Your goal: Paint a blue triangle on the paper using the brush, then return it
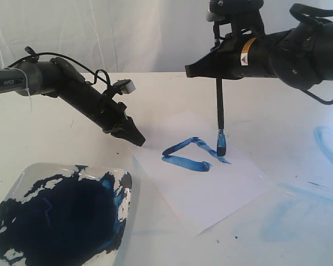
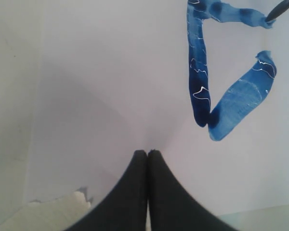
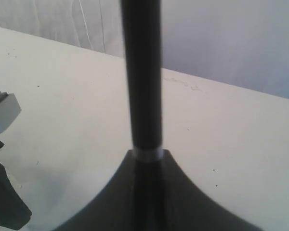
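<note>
From my screen both arms look matte black: the left arm has a grey lettered tube, a looping black cable, a small pale block and a tapered left gripper, the right arm a yellow label.

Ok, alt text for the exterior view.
The right end effector holds the brush upright, tip on the paper at an unclosed blue triangle. The left end effector is shut by the paper's edge; a tray of blue paint sits nearby.

White tray sits front-left on the worktop, pooled with dark blue paint. Far right, pale blue smears streak the surface. White curtain behind.
</note>
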`<act>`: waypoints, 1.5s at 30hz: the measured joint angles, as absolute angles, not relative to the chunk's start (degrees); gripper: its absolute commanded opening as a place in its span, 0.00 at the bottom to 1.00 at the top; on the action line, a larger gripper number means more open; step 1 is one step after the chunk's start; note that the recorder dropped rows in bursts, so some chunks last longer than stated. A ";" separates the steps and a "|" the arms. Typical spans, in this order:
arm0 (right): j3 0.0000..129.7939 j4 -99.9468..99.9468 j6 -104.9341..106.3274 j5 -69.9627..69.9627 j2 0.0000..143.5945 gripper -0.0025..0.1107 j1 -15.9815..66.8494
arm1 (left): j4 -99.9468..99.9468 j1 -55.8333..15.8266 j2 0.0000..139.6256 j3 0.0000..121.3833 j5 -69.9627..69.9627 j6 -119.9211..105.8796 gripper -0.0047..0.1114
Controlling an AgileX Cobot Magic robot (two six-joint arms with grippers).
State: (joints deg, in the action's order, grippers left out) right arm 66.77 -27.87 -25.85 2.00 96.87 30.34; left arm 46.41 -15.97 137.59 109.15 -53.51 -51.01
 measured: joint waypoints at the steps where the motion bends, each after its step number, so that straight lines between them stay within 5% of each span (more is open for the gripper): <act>1: 66.77 -27.87 -25.89 1.67 96.87 0.02 30.34 | 46.41 -15.97 137.59 109.15 -53.51 -51.01 0.04; 45: 66.77 -27.97 -31.16 6.80 96.85 0.02 33.25 | 46.41 -15.97 137.59 109.15 -53.55 -51.01 0.04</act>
State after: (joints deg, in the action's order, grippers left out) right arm 66.77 -27.97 -31.16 6.80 96.85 33.25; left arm 46.41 -15.97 137.59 109.15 -53.55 -51.01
